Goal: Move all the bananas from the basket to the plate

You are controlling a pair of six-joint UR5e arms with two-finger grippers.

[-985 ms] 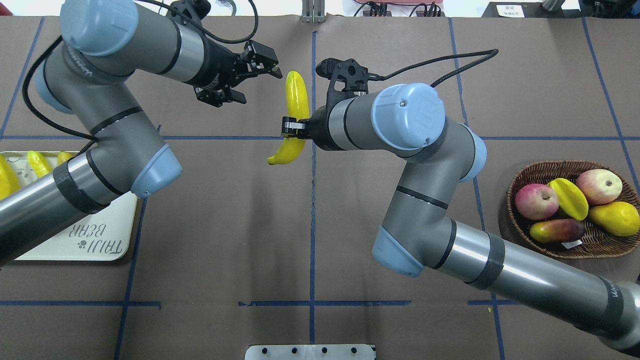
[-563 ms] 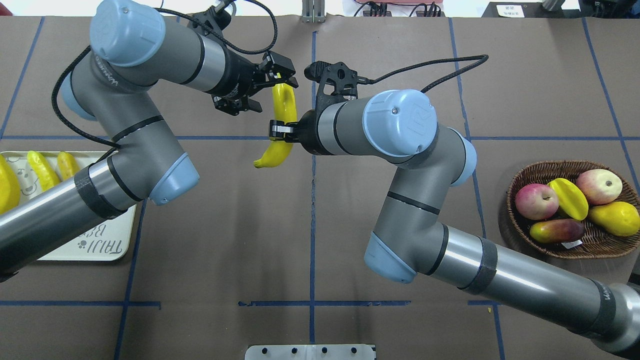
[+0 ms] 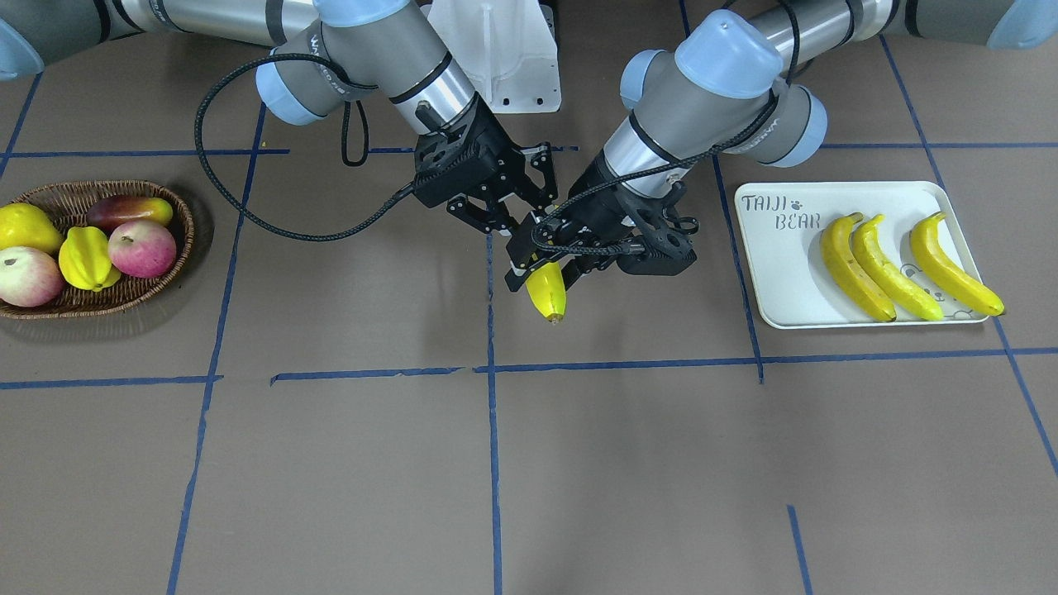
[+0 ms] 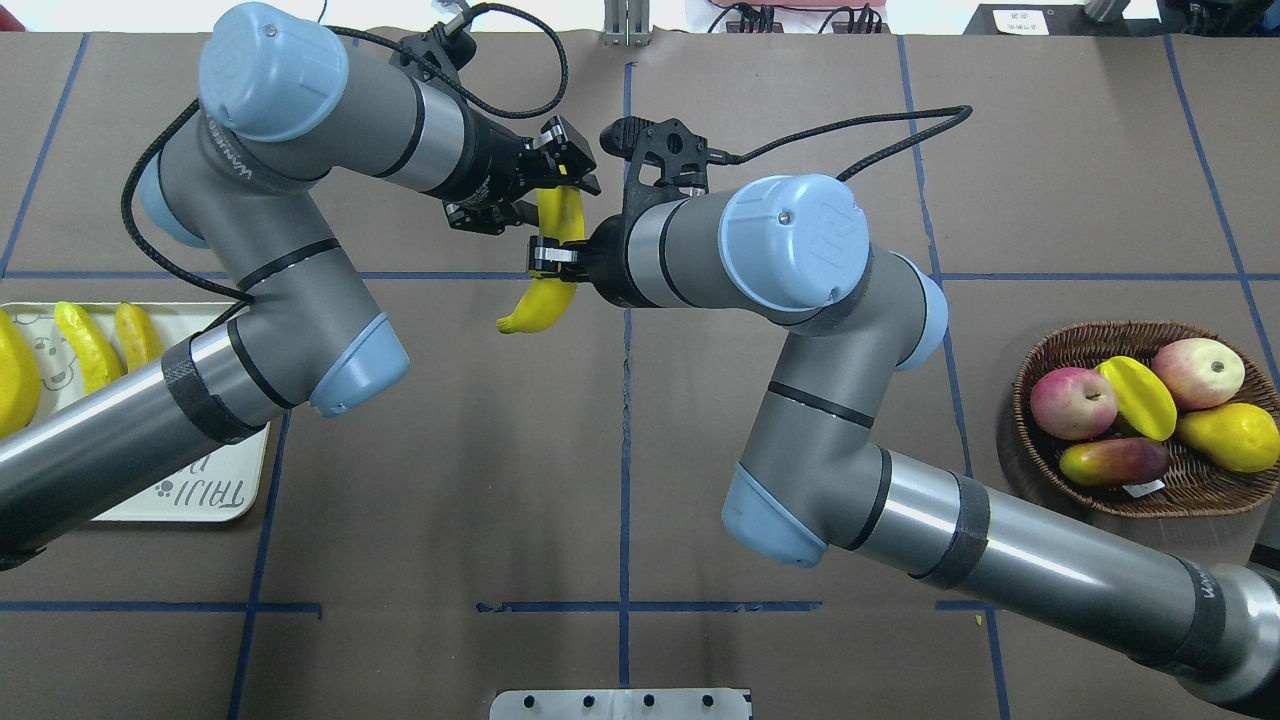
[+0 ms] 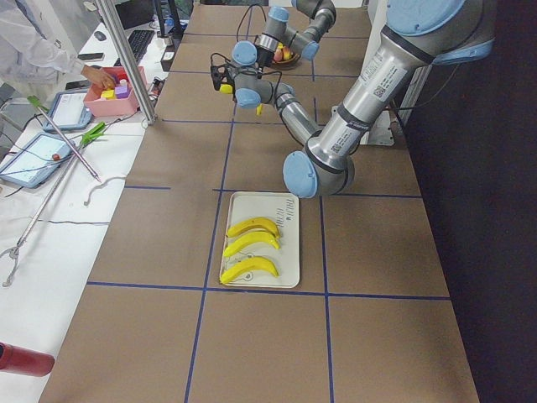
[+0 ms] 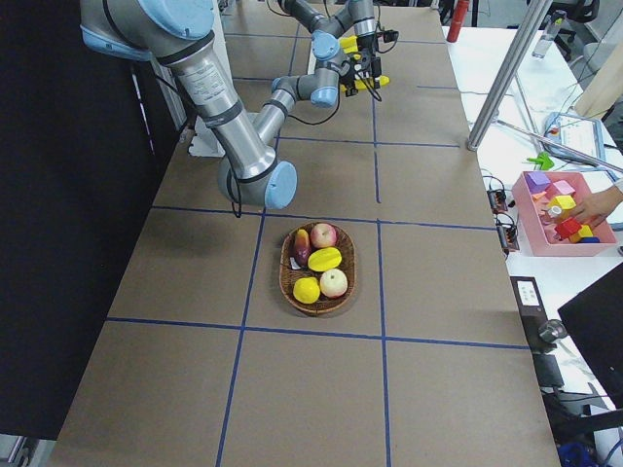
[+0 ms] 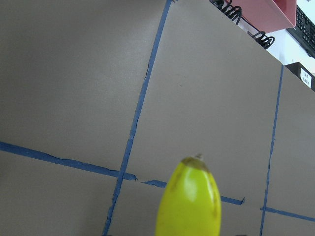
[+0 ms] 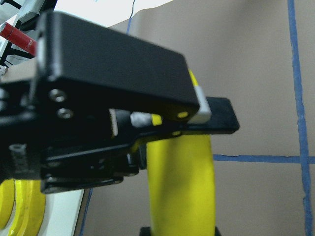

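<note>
jaws of the right gripper (image 4: 548, 258) are closed tight on the middle of the long curved yellow banana (image 4: 540, 305), held in the air over the brown table (image 4: 430, 480). the left gripper (image 4: 562, 172) hung open beside it a second ago and now straddles the banana's far end; if it already presses, i cannot tell. the flat white rounded plate (image 3: 785, 281) carries three bananas (image 3: 888, 268). the dark brown woven wicker basket (image 4: 1060, 340) keeps only other fruit (image 4: 1073, 402). so this looks like the last banana, in hand-over.
</note>
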